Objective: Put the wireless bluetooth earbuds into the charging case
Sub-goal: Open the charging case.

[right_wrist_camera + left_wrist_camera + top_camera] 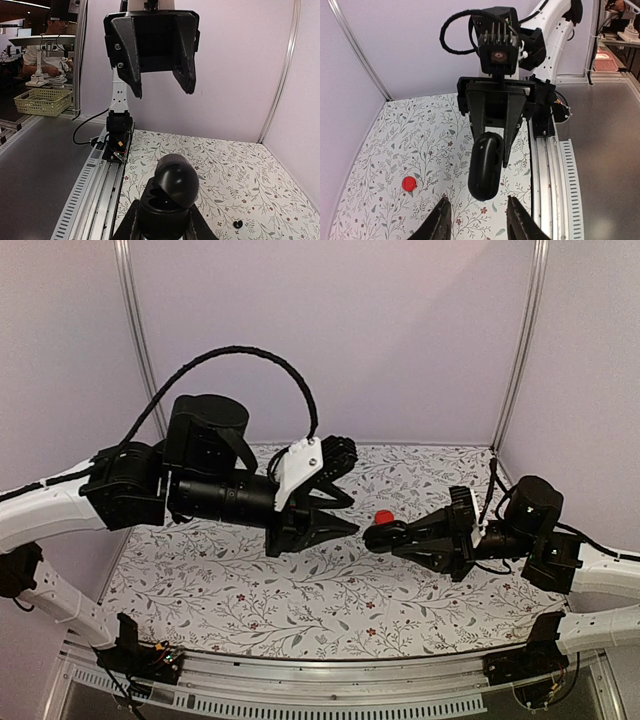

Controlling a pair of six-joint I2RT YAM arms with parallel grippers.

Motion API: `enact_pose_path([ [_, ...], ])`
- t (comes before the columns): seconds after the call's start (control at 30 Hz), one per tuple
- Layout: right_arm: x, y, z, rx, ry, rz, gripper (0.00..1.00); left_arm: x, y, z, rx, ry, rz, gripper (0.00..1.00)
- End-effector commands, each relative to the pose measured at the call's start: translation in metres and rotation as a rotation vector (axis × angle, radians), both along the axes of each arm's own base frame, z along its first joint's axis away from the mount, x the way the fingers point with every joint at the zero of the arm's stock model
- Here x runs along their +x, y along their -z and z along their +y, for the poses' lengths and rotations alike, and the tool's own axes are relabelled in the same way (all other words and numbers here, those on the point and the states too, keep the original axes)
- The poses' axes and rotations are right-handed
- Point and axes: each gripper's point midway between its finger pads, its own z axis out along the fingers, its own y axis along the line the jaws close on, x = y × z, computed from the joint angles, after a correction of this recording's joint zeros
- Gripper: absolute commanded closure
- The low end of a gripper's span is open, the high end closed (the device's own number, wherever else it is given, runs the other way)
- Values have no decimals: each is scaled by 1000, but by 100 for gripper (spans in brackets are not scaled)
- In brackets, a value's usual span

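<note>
With the right gripper (161,222) clamped on the raised glossy black oval charging case (172,182), the half-open, empty left gripper (163,87) should, I think, next fetch the tiny black earbud (238,224) lying on the flowered cloth (240,175).

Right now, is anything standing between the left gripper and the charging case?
Nothing visible does. The left gripper is open in mid-air, facing the charging case, which the right gripper holds with its lid open; only air lies between them. The red disc lies on the table, off to one side.
</note>
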Motion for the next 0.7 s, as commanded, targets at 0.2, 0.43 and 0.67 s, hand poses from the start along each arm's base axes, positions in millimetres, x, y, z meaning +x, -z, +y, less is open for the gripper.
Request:
enact_pose_path([
  [0.2, 0, -1, -1, 54, 8, 79, 100, 48, 3, 24, -58, -153, 57, 57],
  [0.43, 1, -1, -4, 81, 18, 123, 100, 42, 18, 8, -32, -72, 115, 45],
  [0.67, -2, -2, -6, 79, 12, 109, 100, 30, 25, -6, -23, 23, 166, 43],
])
